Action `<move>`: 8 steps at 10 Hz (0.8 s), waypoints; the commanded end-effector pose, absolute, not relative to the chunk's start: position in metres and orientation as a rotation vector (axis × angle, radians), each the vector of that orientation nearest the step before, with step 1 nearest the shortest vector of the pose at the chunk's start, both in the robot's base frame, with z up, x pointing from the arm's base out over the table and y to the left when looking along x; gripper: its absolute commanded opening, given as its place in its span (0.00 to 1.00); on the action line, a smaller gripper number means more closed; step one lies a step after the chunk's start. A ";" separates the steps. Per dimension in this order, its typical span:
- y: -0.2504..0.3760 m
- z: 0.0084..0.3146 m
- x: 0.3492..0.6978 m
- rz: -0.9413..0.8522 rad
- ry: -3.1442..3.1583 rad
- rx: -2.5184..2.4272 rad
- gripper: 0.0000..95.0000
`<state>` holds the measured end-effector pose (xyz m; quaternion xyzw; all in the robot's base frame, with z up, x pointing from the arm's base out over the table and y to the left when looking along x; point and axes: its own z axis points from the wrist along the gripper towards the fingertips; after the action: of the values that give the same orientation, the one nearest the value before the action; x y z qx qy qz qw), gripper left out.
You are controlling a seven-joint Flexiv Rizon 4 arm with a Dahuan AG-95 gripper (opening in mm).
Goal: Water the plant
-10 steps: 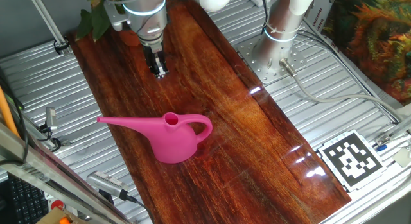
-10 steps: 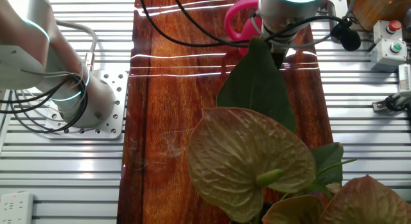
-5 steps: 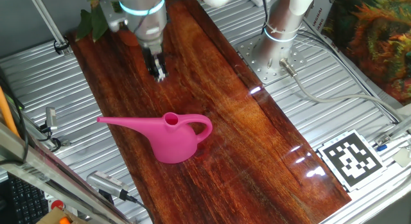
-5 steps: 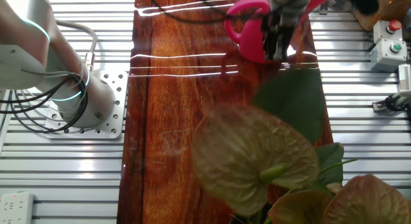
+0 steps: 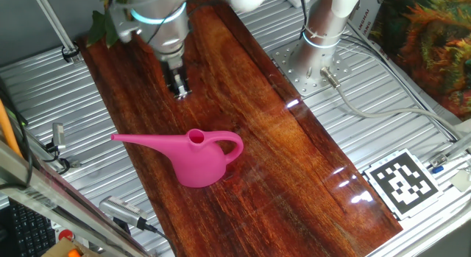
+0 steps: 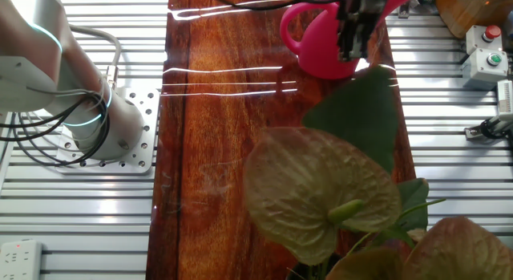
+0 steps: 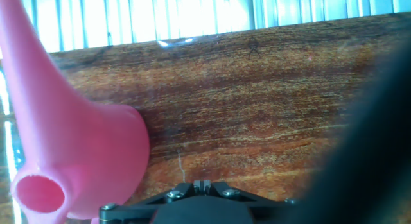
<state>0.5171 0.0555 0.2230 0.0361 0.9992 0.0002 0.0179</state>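
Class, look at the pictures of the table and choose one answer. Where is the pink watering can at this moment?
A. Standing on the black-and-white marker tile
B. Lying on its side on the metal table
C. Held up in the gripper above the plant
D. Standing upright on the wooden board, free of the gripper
D: the pink watering can stands upright on the wooden board, with the gripper apart from it, nearer the plant.

Looking along my fingers, I see the pink watering can (image 7: pixel 77 153) filling the left side, its round opening (image 7: pixel 38 193) low at the corner, standing on the wooden desk (image 7: pixel 257 115). A dark blurred shape (image 7: pixel 372 153) covers the right.
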 end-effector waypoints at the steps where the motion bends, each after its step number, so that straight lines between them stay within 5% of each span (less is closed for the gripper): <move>1: 0.056 0.223 0.522 0.002 3.119 0.105 0.00; 8: 0.058 0.223 0.524 -0.011 3.114 0.097 0.00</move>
<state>0.5260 0.0580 0.2225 0.0289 0.9995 -0.0030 0.0118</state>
